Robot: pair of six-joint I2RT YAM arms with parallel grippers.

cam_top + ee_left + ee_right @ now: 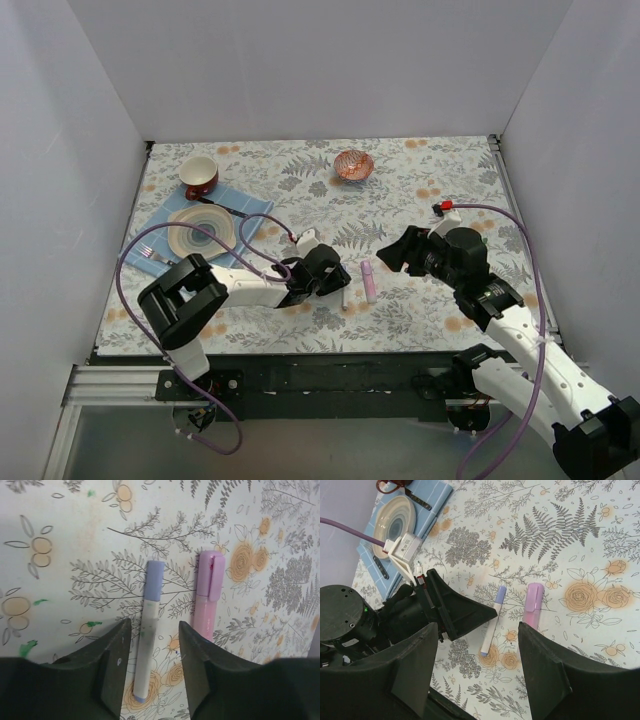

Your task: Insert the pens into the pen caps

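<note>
A slim white pen [148, 630] with a purple-blue cap [154, 579] on its far end lies on the floral tablecloth. My left gripper [152, 672] is open and stands astride it, a finger on each side with a gap on both. A pale-pink marker [205, 611] with its pink cap [213, 575] on lies just to the right. Both show in the top view, the white pen [346, 298] and the pink marker [369, 281], with my left gripper [339, 283] beside them. My right gripper [393, 252] is open and empty, hovering above the pens [492, 621]. The third pen and the green cap are out of view.
A striped plate [200, 231] with a fork and a dark-handled knife sits on a blue cloth [160, 215] at the back left. A red cup [199, 176] stands behind it. A copper-coloured bowl [354, 164] is at the back centre. White walls enclose the table.
</note>
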